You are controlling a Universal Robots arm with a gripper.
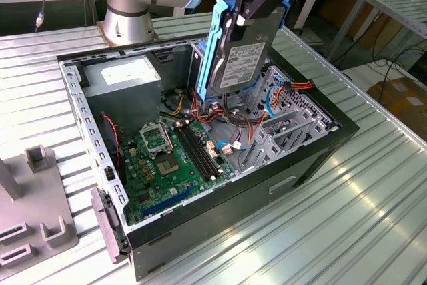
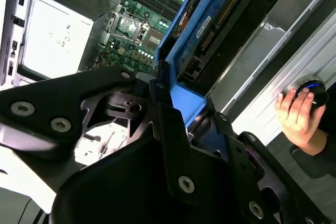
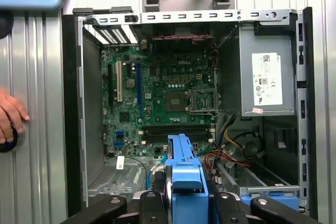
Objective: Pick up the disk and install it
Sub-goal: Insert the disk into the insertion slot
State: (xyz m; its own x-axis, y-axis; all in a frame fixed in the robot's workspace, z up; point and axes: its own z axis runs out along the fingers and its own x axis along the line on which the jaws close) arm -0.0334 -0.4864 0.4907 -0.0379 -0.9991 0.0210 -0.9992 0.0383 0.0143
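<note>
The black gripper point(image 1: 248, 5) is clamped on the top end of the disk point(image 1: 241, 58), and its fingers hide part of that end. The disk is flat grey metal with a white label and smooth blue plastic rails. In the exterior view it hangs upright, right under the gripper, over the far edge of the open computer case point(image 1: 267, 188). The case sits on a ribbed metal table point(image 1: 347, 218). A hand point(image 3: 9, 121), cut off at the wrist, holds a round black thing off to the side of the case.

Disk point(image 1: 241, 58) was grey-silver with a white printed label; rails point(image 1: 217, 38) on its edges were bright blue. Motherboard point(image 1: 170, 155) was green with black slots. Power supply box point(image 1: 123, 75) was grey, white sticker. Case point(image 1: 267, 185) was black outside. Desk point(image 1: 347, 225) was silver, ribbed in stripes. Jaws were black.
</note>
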